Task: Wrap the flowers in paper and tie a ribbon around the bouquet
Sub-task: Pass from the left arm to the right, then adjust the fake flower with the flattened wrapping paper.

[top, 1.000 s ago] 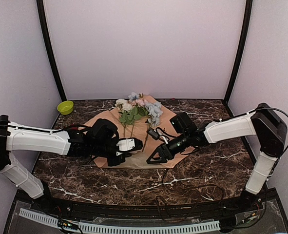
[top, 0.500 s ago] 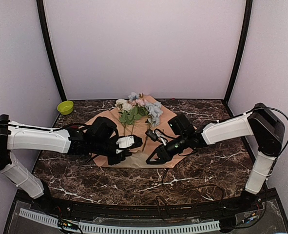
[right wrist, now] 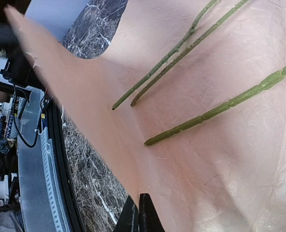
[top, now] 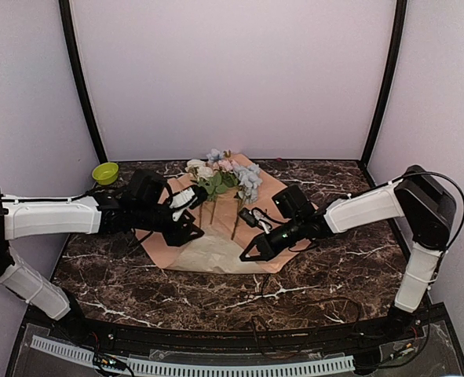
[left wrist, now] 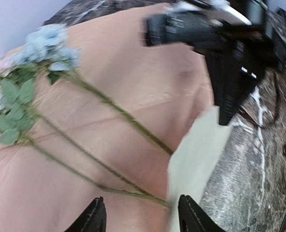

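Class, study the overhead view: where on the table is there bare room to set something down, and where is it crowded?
Free: the near strip of table between the paper and the near edge, and the back right corner. Crowded: the middle, where the flowers, left gripper and right gripper meet over the paper; a green bowl sits back left.

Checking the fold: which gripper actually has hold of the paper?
The right gripper, its jaws shut on the paper's edge. The left gripper hangs open above the stems, holding nothing.
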Available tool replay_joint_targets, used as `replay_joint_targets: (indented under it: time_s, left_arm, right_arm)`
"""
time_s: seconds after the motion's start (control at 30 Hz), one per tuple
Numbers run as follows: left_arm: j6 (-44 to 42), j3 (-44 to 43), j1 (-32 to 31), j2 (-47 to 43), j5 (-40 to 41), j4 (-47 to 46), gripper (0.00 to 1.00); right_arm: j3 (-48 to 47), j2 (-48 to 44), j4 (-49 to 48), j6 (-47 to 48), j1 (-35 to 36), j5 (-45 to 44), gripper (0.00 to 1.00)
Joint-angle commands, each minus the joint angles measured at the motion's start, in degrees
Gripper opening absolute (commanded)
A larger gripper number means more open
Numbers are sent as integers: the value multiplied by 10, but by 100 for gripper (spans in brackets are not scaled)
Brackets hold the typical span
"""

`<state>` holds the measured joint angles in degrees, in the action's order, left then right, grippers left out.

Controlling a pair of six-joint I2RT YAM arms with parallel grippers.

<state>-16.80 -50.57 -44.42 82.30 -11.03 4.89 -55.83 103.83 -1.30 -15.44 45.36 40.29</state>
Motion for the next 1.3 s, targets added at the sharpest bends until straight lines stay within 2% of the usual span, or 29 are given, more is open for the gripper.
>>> replay_joint_targets:
  time_s: [0.0,0.1,0.33,0.47,0.73,0.93,1.17,1.27]
  left_arm:
    - [149,-5,61,-10,29,-17,49]
    - [188,-10,87,49,32,0,40]
    - [187,-89,88,191,63,66,25]
    - [167,-100,83,214,21,49,25]
    - [101,-141,35,259,37,76,26]
    - [92,-177,32,300,26,69,25]
    - [85,-186,32,267,-40,26,26]
    - [87,-172,35,233,-39,16,26]
  right_arm:
    - [12,14,-27,-18,-2,0,0]
    - [14,11,-28,-16,-1,7,0]
    - [13,19,-10,-5,2,1,0]
    - [20,20,-21,-11,2,-2,0]
    - [9,27,-18,-17,2,0,0]
    - [-1,28,-9,-21,2,0,0]
    - [-6,27,-4,-23,3,0,0]
    - [-7,28,0,-21,3,-2,0]
